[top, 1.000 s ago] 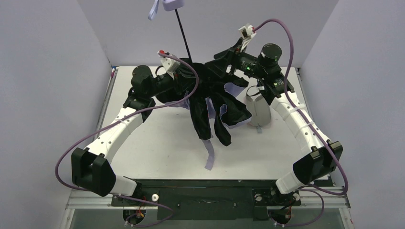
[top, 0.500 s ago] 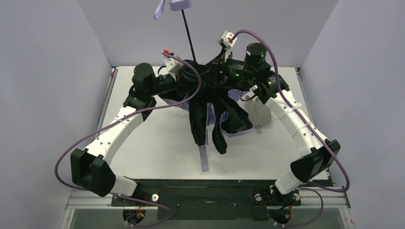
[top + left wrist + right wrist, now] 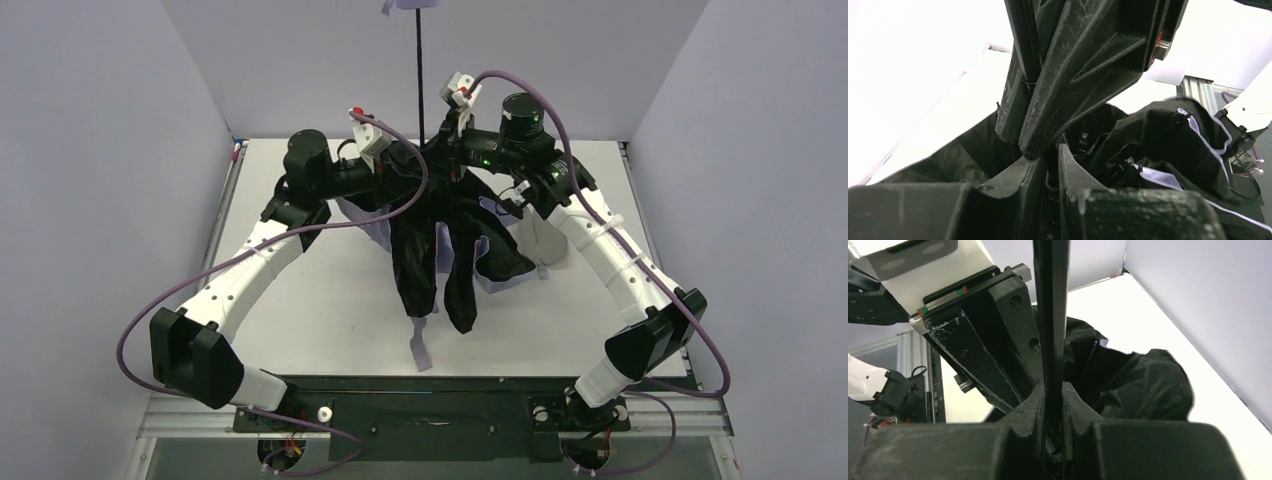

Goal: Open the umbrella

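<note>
The umbrella hangs folded over the table's back half. Its black-lined canopy [image 3: 432,250] droops in loose folds, and the thin black shaft [image 3: 419,80] rises straight up to the lavender handle [image 3: 417,3] at the top edge. My left gripper [image 3: 405,162] is shut on the umbrella at the canopy's top, its fingers [image 3: 1070,172] pinched on a dark part there. My right gripper [image 3: 442,152] comes in from the right just beside it. In the right wrist view it [image 3: 1052,395] is shut on the shaft [image 3: 1050,315].
A pale grey sleeve [image 3: 545,235] stands on the table behind the right forearm. A lavender strap [image 3: 421,350] dangles below the canopy toward the front. Grey walls close in on the left, right and back.
My right gripper swung left onto the shaft and closed on it. The shaft tilted from leaning left to upright, and the handle moved right and up. The left grip held.
</note>
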You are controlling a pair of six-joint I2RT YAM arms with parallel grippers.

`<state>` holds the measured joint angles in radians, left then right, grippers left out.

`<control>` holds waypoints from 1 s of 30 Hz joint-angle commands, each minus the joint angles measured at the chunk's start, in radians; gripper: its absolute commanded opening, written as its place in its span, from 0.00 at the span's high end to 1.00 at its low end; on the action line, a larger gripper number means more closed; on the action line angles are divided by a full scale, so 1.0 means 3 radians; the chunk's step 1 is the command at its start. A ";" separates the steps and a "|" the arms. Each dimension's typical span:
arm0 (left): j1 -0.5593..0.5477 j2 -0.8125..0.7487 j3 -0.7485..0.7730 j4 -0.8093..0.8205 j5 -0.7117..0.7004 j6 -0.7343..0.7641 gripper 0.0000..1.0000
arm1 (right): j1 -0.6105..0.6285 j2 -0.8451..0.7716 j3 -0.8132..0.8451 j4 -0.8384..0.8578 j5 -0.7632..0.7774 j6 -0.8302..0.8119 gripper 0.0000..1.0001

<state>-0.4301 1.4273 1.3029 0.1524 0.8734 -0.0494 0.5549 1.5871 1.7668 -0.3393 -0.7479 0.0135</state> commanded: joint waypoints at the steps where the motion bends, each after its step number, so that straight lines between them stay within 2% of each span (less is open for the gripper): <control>1: 0.0009 -0.0108 0.0114 0.0289 -0.0062 -0.0028 0.88 | -0.0036 -0.0049 0.0075 0.0276 0.0245 0.0091 1.00; 2: 0.0011 -0.0124 0.0074 0.0325 -0.0211 -0.0041 0.75 | -0.0053 -0.0088 0.0049 0.0343 0.0293 0.0210 1.00; 3: 0.0009 -0.0171 -0.0028 0.0439 -0.0306 -0.0079 0.67 | -0.0059 -0.0104 -0.0018 0.0485 0.0394 0.0279 1.00; 5: 0.0005 -0.0227 -0.0194 0.0681 -0.0608 -0.0160 0.62 | -0.0062 -0.0158 -0.0109 0.0644 0.0537 0.0454 1.00; 10: -0.0110 -0.0237 -0.0296 0.0757 -0.0891 -0.0117 0.56 | -0.0059 -0.0262 -0.0327 0.0936 0.0801 0.0898 1.00; 17: -0.0320 -0.0159 -0.0333 0.0673 -0.1079 -0.0006 0.49 | -0.0034 -0.0358 -0.0463 0.1207 0.0959 0.1141 1.00; 27: -0.0397 -0.0116 -0.0372 0.0601 -0.1648 0.0129 0.53 | -0.0022 -0.0558 -0.0605 0.1217 0.0979 0.1078 1.00; 30: -0.0396 -0.0107 -0.0369 0.0602 -0.1696 0.0149 0.53 | -0.0017 -0.0582 -0.0631 0.1165 0.0942 0.1059 1.00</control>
<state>-0.5446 1.3918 1.1893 0.3107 0.4358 -0.0265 0.5407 1.4860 1.5703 -0.1017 -0.4465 0.3267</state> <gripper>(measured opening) 0.473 0.087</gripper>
